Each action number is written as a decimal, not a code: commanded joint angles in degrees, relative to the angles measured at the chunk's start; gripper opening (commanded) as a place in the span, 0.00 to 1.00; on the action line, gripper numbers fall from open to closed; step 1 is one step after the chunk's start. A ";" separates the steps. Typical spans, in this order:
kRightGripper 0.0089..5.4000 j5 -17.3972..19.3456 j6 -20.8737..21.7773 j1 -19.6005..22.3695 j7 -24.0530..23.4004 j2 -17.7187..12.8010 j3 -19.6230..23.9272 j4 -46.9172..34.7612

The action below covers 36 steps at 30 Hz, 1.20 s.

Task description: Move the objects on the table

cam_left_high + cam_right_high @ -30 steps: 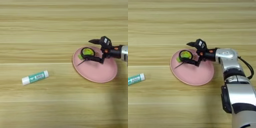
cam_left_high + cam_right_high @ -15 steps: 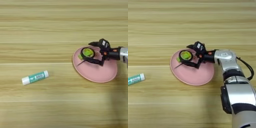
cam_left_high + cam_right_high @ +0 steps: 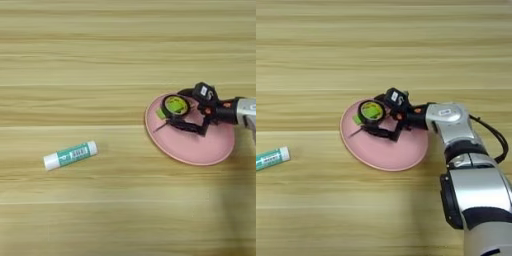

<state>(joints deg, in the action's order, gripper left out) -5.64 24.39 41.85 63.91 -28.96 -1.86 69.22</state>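
The gripper (image 3: 376, 116) is reached in from the right over the plate (image 3: 385, 152), its two black fingers set either side of the tape roll (image 3: 371, 110). One finger (image 3: 387, 96) is seen curving round the far side of the roll, the other (image 3: 380, 132) lying along its near side low over the plate. The fingers are open around the roll, so the roll is not taken as grasped between them. The roll is found at the plate's upper left part, its yellow-green inside turned up toward the camera; it rests on the plate. A small green block (image 3: 358, 120) is seen just beside the roll's left edge, and a thin stick (image 3: 356, 133) is seen running down and left from it across the pink surface. Behind the fingers, the black wrist with orange marks is joined to the silver forearm (image 3: 448, 120), which is bent down toward the picture's bottom right. The glue stick (image 3: 70, 155) is laid on its side on the table (image 3: 100, 60), well apart from the plate to the left, slightly tilted, its white cap end pointing left and its teal label facing up. It is touched by nothing.
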 commanded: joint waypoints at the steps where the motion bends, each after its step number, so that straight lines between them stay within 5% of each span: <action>1: 1.00 0.00 0.82 3.69 -2.18 -1.57 0.09 -2.05; 24: 1.00 -0.34 0.96 4.07 -2.49 -1.40 0.14 -1.34; 36: 0.78 -0.03 0.84 4.29 -2.20 -1.38 0.47 -1.02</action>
<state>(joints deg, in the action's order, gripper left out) -6.54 24.42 41.69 63.15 -28.66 -2.15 70.25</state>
